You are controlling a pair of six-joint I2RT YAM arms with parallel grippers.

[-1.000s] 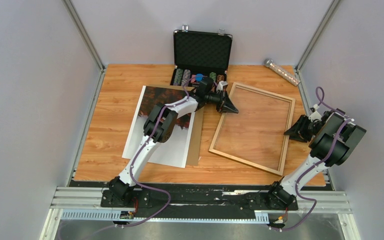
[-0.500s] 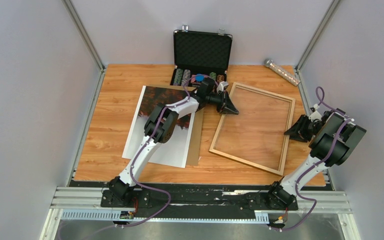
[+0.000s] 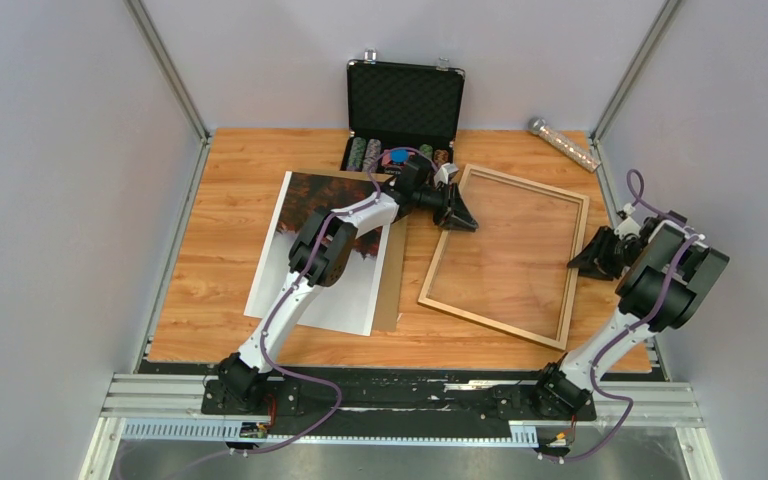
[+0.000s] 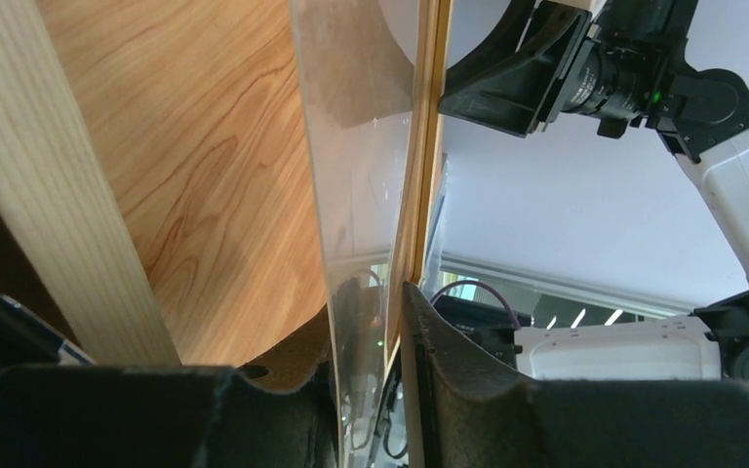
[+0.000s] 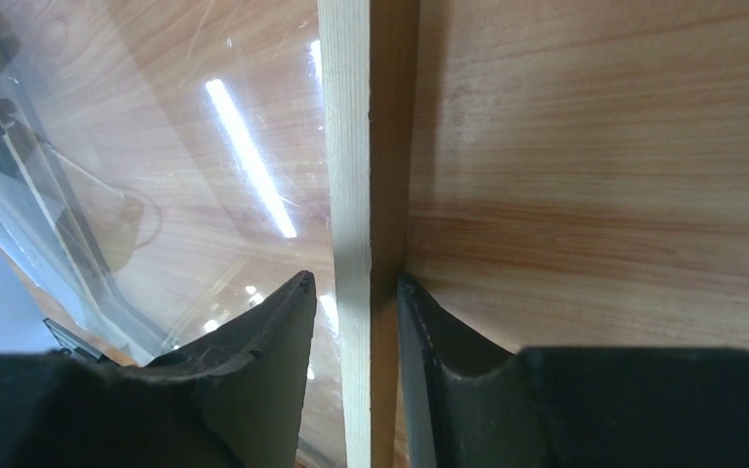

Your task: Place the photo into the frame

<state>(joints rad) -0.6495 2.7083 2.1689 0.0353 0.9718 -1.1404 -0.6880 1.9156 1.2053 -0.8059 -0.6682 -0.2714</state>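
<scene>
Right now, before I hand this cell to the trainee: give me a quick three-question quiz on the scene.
1. True or false: the photo already lies inside the frame.
2. What sits between the fingers of the right gripper? A: a frame rail. B: the photo. C: nothing.
3. What stands open at the far edge of the table?
Key: 1 false, it lies on the table left of the frame. 2 A. 3 the black case.

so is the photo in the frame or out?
Out. The photo lies flat on the table left of the frame, not touching it; inside the frame only bare table wood shows.
</scene>
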